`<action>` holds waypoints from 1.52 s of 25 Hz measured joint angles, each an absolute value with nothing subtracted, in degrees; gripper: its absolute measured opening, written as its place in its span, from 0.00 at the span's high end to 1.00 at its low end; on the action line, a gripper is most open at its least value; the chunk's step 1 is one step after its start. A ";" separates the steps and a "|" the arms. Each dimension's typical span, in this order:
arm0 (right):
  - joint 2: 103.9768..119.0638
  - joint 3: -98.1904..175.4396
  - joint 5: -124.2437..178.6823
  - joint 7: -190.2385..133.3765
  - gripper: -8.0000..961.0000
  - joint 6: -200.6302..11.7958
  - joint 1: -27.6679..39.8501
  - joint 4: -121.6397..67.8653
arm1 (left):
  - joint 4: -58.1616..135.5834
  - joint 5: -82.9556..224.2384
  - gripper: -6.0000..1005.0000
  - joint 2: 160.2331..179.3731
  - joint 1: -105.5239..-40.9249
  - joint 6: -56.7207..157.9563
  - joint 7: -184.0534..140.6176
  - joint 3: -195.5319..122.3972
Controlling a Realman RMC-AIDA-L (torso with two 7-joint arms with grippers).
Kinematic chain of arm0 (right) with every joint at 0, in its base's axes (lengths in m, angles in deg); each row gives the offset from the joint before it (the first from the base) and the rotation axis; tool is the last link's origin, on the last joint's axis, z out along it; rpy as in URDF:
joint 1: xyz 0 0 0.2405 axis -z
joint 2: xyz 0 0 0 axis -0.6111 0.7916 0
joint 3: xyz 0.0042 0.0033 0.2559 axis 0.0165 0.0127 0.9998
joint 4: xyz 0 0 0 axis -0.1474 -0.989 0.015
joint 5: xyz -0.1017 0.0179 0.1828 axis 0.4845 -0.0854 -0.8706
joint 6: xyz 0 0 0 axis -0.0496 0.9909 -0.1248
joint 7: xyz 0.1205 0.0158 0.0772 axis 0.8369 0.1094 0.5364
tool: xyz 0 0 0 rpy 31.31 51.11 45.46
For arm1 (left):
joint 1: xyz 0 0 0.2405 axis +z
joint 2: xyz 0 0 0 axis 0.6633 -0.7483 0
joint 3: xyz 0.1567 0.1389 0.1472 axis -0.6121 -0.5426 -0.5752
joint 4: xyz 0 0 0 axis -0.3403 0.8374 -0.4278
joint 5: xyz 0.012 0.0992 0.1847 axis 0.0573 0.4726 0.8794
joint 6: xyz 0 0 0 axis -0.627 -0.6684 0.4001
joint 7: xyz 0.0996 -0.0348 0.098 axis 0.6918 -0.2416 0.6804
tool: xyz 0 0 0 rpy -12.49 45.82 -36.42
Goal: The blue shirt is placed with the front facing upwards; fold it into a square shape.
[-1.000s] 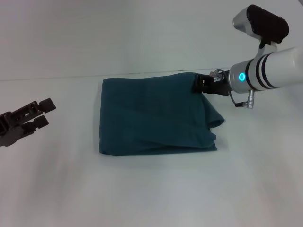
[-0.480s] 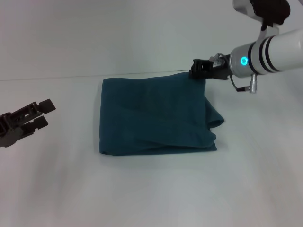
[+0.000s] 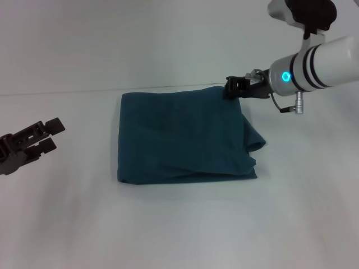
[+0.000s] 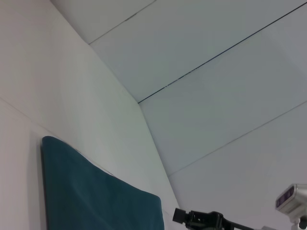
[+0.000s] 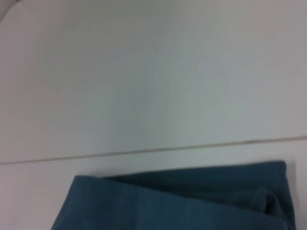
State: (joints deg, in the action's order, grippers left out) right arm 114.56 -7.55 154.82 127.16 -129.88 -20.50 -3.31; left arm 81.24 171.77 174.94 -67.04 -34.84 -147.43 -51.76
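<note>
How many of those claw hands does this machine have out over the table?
2. The left gripper hangs off to the left, apart from the blue shirt. The right gripper is at the shirt's far right corner.

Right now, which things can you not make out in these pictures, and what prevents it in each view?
- The blue shirt: its print and collar are hidden inside the folds in the head view.
- Right gripper: absent from the right wrist view.
- Left gripper: its base is cut off by the head view's edge.
</note>
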 joint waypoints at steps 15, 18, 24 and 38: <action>113.06 -7.50 154.90 128.04 0.75 -128.87 -18.58 -5.34 | 80.71 171.67 0.07 174.94 -67.31 -34.74 -147.39 -51.78; 113.56 -7.66 154.99 128.03 0.69 -126.19 -18.84 -6.80 | 80.71 171.67 0.07 174.94 -67.19 -34.60 -147.34 -51.80; 114.63 -7.40 154.74 128.43 0.56 -121.79 -19.35 -9.36 | 80.27 171.70 0.07 174.94 -67.12 -34.24 -147.24 -51.84; 116.22 -7.35 154.56 128.12 0.62 -117.14 -20.03 -11.12 | 79.94 171.74 0.07 174.96 -67.51 -34.00 -147.03 -51.84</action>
